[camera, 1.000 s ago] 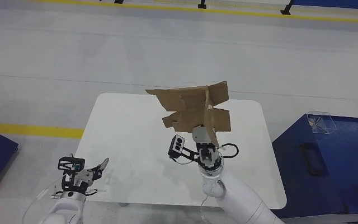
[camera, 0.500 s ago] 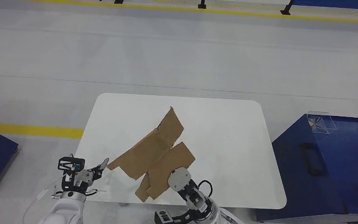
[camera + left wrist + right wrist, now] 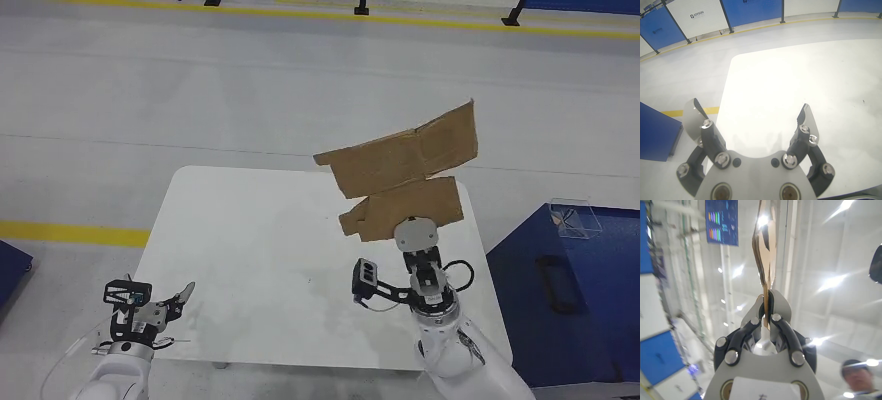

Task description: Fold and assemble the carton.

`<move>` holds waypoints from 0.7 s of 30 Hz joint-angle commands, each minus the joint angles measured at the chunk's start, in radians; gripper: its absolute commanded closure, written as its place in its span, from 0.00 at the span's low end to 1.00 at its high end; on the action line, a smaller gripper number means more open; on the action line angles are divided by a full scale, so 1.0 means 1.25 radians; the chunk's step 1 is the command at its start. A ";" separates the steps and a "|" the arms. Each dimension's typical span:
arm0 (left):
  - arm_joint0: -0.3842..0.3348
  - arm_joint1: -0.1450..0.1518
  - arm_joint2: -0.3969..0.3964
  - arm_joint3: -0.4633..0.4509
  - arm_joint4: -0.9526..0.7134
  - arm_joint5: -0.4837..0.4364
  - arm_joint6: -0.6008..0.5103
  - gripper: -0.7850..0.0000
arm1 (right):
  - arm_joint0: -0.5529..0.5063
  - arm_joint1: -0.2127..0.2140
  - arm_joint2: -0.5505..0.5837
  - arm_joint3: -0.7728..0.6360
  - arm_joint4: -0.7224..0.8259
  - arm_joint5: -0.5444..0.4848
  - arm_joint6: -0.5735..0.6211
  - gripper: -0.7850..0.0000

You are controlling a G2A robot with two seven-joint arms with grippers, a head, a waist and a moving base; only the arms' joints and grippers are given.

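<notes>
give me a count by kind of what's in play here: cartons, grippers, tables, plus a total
flattened brown cardboard carton, held up over the table: 1
grippers, open left gripper and right gripper shut on the carton: 2
white rounded table: 1
total: 4

Bright overhead light — glare on table; flaring ceiling lamps

The carton, seen edge-on, is cut off by the right wrist view's edge.
</notes>
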 commanded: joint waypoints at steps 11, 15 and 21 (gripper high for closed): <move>0.000 0.000 0.000 0.000 0.000 0.000 0.000 0.00 | -0.071 0.007 0.216 0.038 -0.698 -0.349 0.346 1.00; 0.000 0.000 0.000 0.000 0.000 0.000 0.000 0.00 | -0.105 0.010 0.268 0.041 -0.813 -0.455 0.369 1.00; 0.000 0.000 0.000 0.000 0.000 0.000 0.000 0.00 | -0.118 0.008 0.279 0.028 -0.818 -0.484 0.397 1.00</move>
